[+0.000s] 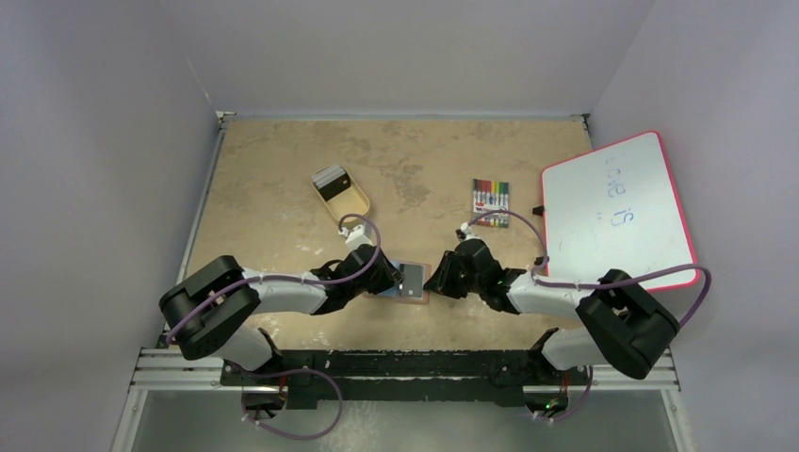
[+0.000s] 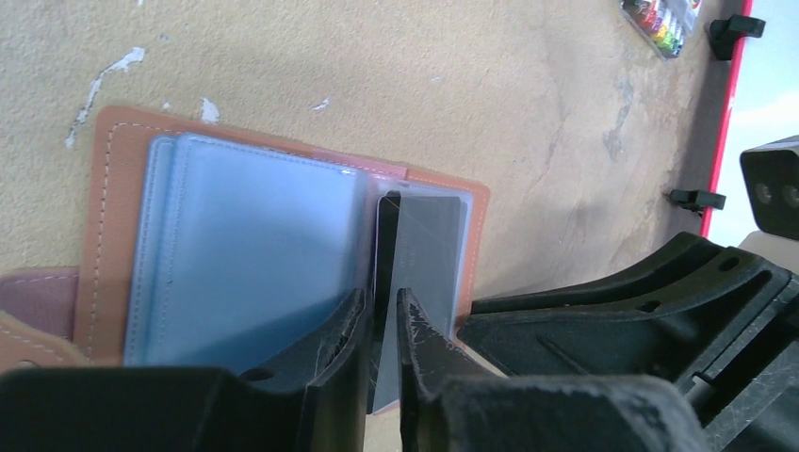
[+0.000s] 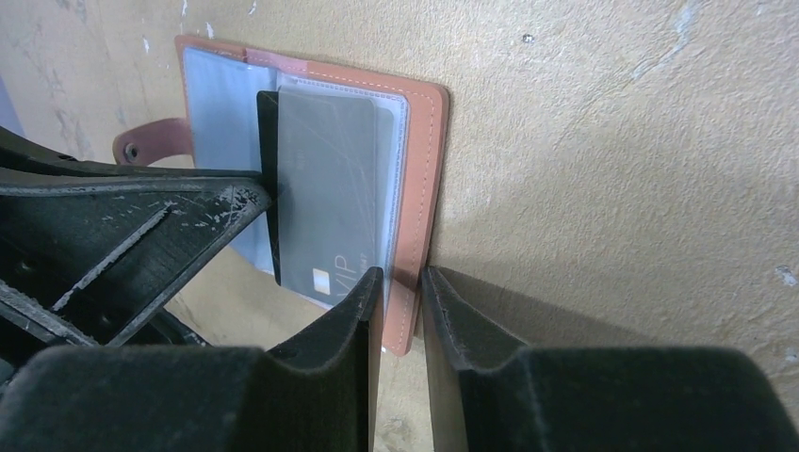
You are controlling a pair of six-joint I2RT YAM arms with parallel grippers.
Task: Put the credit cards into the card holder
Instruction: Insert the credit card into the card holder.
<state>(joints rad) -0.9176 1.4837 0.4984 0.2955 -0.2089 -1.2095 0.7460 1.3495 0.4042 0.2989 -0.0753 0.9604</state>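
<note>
The brown card holder (image 1: 412, 281) lies open on the table between both arms, its blue-grey pockets (image 2: 245, 245) facing up. A dark credit card (image 3: 325, 207) sits mostly inside the right-hand clear pocket, with its black edge (image 2: 388, 235) sticking out toward the fold. My left gripper (image 1: 394, 280) straddles that edge, jaws slightly apart, with a sliver of gap beside the card (image 2: 382, 301). My right gripper (image 3: 400, 275) is shut on the holder's brown cover edge (image 3: 429, 169) and pins it. More credit cards (image 1: 330, 179) lie in the tan tray.
A tan oval tray (image 1: 341, 193) stands at the back left of the table. A pack of coloured markers (image 1: 491, 201) lies at the back right. Beside the pack, a red-framed whiteboard (image 1: 617, 212) covers the right edge.
</note>
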